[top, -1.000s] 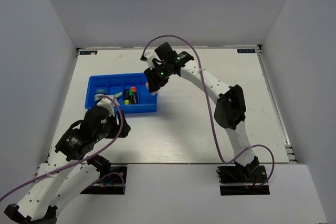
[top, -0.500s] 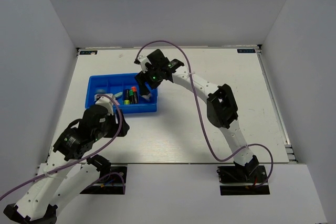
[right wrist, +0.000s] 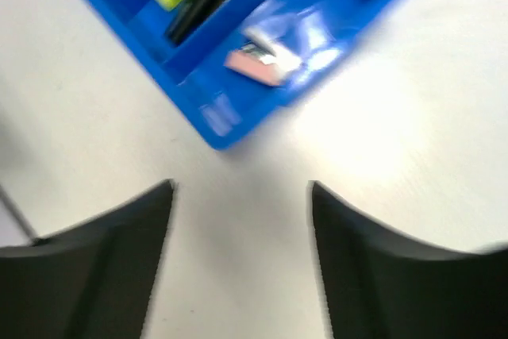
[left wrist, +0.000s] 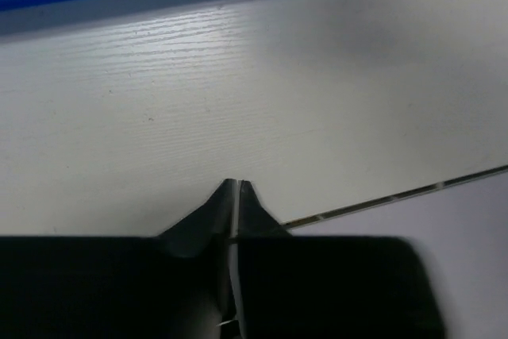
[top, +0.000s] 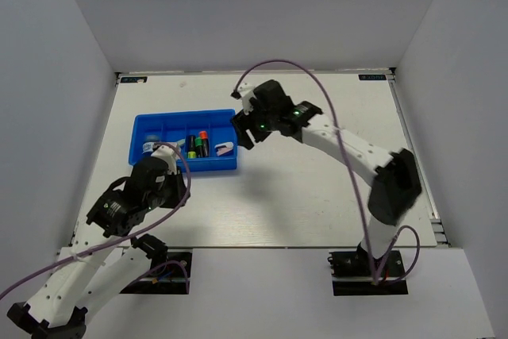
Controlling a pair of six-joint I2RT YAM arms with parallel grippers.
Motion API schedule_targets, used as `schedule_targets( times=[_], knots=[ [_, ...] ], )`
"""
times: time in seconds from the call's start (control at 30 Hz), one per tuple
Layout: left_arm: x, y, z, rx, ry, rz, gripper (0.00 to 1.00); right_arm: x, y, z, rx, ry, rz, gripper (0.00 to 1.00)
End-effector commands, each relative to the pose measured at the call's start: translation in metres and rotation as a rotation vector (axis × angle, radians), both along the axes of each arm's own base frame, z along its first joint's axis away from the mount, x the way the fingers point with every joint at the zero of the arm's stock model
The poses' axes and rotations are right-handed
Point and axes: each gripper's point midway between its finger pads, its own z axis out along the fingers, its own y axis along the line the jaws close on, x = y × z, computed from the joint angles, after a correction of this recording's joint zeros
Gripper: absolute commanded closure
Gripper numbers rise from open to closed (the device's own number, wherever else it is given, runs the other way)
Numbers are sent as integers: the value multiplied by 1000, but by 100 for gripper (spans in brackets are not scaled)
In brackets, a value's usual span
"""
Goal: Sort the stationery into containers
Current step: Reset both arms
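The white tabletop point(top: 302, 196) is carrying everything; the blue tray point(top: 198, 167) is sitting on its left half, its walled compartments keeping each kind of item apart. The left arm point(top: 143, 188) is covering the tray's near-left corner in the overhead view. The right gripper point(right wrist: 242, 188) is hovering just beside the tray's right end, jaws standing apart with nothing between them. The left gripper point(left wrist: 238, 188) is hanging well above bare tabletop near the tray's front wall, jaws pressed together on nothing.

The highlighters point(top: 197, 144) are lying side by side in a middle compartment; a pink stick point(right wrist: 254, 65) is resting in the right-end compartment, a pale piece touching it; a blue-white cylinder point(top: 149, 147) is sitting at the left end. No loose stationery is showing outside the tray, so the sorting is probably finishing; only the tray walls are standing between either gripper and the contents.
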Motion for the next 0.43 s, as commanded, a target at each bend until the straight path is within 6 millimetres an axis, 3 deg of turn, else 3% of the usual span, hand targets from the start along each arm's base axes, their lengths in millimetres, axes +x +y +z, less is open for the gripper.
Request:
schedule_targets(
  times=[0.0, 0.03, 0.07, 0.1, 0.13, 0.17, 0.2, 0.23, 0.27, 0.33, 0.4],
  knots=[
    [-1, -15, -13, -9, 28, -99, 60, 23, -57, 29, -70, -225, -219, 23],
    [-3, -17, -21, -6, 46, -111, 35, 21, -78, 35, -116, -255, -277, 14],
    [-2, -22, -22, -19, 48, -136, 14, 18, -91, 32, -151, -262, -304, 11],
    [-1, -27, -23, -36, 45, -155, 0, 7, -121, 29, -220, -282, -356, 11],
    [-3, -29, -31, -36, 64, -167, 0, 4, -140, 26, -279, -302, -390, 11],
    [0, -31, -31, -42, 52, -169, 0, -1, -154, 37, -275, -335, -413, 11],
    [0, -32, -38, -42, 56, -172, 0, -13, -175, 18, -324, -367, -403, 11],
    [4, -34, -37, -50, 39, -173, 0, -17, -184, 17, -333, -394, -403, 9],
    [5, -36, -37, -52, 38, -181, 0, -33, -199, 26, -290, -427, -403, 9],
    [8, -38, -43, -45, 37, -189, 0, -45, -210, 5, -314, -443, -344, 9],
    [10, -38, -48, -29, 46, -194, 0, -55, -225, 15, -274, -471, -372, 9]
  ],
)
